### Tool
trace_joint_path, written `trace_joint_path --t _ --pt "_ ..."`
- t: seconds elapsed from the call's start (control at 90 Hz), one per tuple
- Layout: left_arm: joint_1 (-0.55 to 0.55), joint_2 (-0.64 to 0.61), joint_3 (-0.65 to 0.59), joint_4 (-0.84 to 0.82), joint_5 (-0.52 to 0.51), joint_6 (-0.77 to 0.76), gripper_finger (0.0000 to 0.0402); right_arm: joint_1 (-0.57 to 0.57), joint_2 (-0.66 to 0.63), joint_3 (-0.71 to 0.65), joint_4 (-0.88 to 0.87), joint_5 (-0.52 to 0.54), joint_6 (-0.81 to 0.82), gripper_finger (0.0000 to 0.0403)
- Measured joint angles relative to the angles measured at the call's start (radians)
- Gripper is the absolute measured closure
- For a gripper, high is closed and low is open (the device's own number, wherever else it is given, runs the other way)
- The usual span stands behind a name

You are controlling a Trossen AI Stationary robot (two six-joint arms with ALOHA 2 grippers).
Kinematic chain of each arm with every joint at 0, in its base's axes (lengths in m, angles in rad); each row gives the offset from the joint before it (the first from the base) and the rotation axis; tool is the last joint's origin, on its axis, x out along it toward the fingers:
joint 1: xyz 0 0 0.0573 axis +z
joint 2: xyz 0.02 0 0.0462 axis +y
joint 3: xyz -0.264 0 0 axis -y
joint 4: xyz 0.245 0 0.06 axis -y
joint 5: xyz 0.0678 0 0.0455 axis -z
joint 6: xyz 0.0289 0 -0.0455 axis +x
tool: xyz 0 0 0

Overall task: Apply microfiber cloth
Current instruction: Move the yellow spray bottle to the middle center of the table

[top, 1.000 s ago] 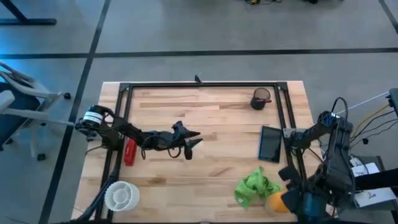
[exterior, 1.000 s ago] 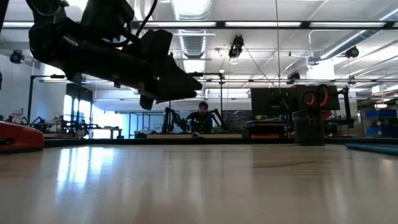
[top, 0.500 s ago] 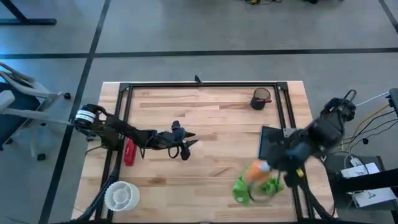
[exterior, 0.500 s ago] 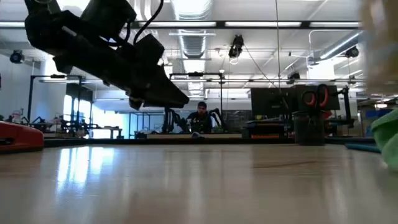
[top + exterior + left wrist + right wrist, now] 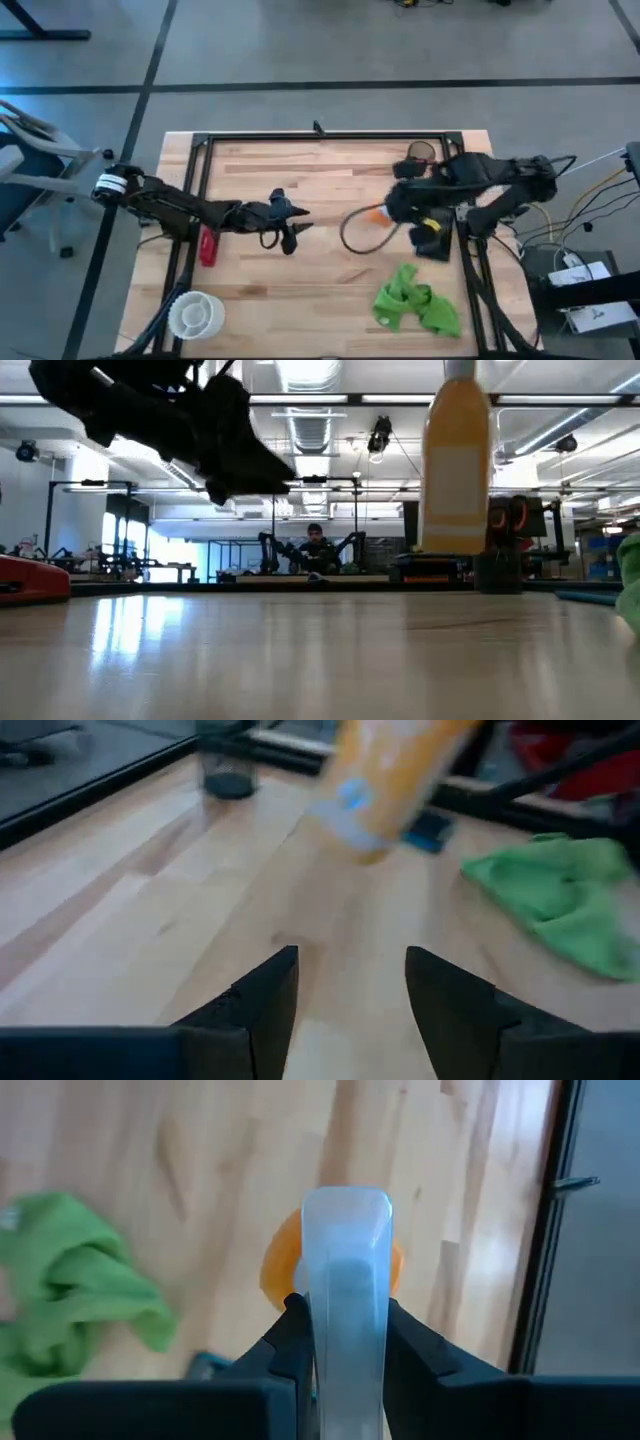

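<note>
High view shows the microfiber cloth (image 5: 415, 306) crumpled on the worktop (image 5: 330, 165) near its right front; low view catches only its edge. Right claw (image 5: 345, 1335) grips the orange spray bottle (image 5: 456, 455). Left claw (image 5: 345, 1005) hovers open mid-worktop.

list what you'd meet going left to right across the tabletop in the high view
white bowl → red object → left gripper, empty → orange spray bottle held by the right gripper → microfiber cloth
</note>
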Motion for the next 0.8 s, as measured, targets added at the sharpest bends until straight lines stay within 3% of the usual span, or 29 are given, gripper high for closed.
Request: trace_joint_path --t 0.178,0.367,0.578,0.8 --pt "0.014 0.001 0.058 0.000 0.072 0.106 0.0214 -0.077 0.083 0.000 0.081 -0.012 -0.123 0.0338" --pt "0.021 0.013 0.120 -0.002 0.134 0.216 0.0208 -0.128 0.156 0.000 0.159 -0.111 -0.198 0.0343" --pt "0.031 0.017 0.166 0.001 0.199 0.314 0.0200 -0.146 0.199 0.002 0.240 -0.184 -0.227 0.0324" --pt "0.063 0.045 0.217 0.019 0.220 0.389 0.0189 -0.149 0.212 0.003 0.298 -0.191 -0.228 0.0321"
